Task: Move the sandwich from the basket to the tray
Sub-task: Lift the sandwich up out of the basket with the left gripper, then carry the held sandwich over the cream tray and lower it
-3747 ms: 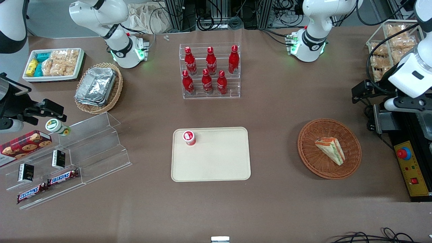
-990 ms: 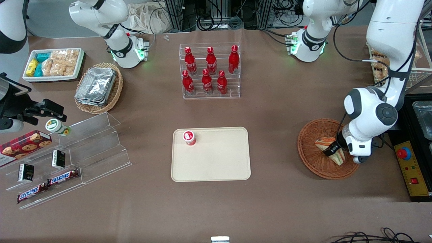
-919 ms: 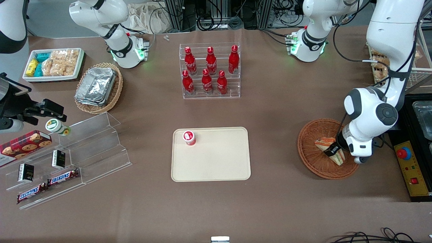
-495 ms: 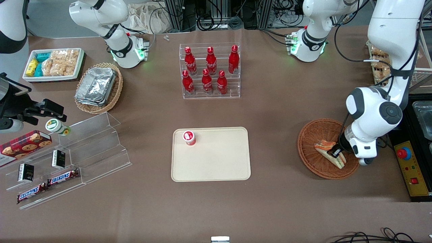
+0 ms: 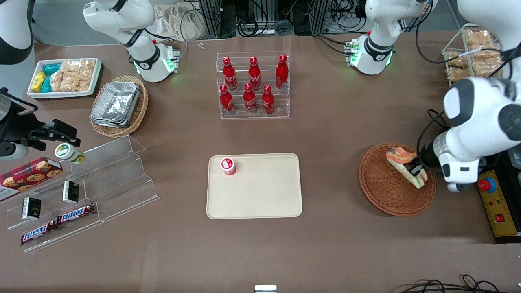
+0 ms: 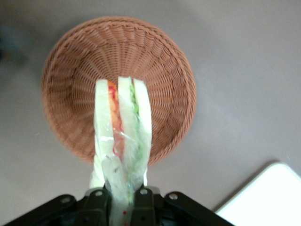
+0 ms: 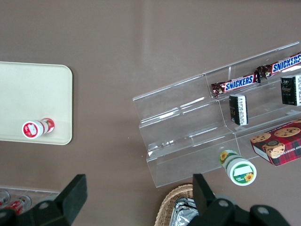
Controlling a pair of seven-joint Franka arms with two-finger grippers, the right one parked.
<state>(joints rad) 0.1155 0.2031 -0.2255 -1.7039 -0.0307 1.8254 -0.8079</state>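
In the front view, the gripper (image 5: 416,170) hangs over the basket (image 5: 380,194), at the part of it toward the working arm's end of the table. Its jaws pinch the sandwich (image 5: 403,162) near the wide end. The sandwich is lifted above the basket floor and it is tilted, with the narrow tip pointing toward the middle of the table. The basket stands well apart from the tray (image 5: 260,199), which lies at the middle of the table. On the tray, in one corner, stands a small red and white cup (image 5: 228,166). Farther from the camera than the tray there is a clear rack with red bottles (image 5: 253,83).

In the left wrist view, the sandwich (image 6: 123,141) is held on its edge between the two fingers (image 6: 96,205), so the bread and the orange, red and green filling show as long stripes. The clear wrap is crumpled where the fingers press it. The basket (image 6: 160,66) is below the sandwich and nothing lies in it. A corner of the tray (image 6: 268,195) shows beside the basket, not touching it.

In the right wrist view, the tray (image 7: 28,89) with the cup (image 7: 35,128) lies near a clear stepped stand (image 7: 197,127). On this stand there are Snickers bars (image 7: 237,84).
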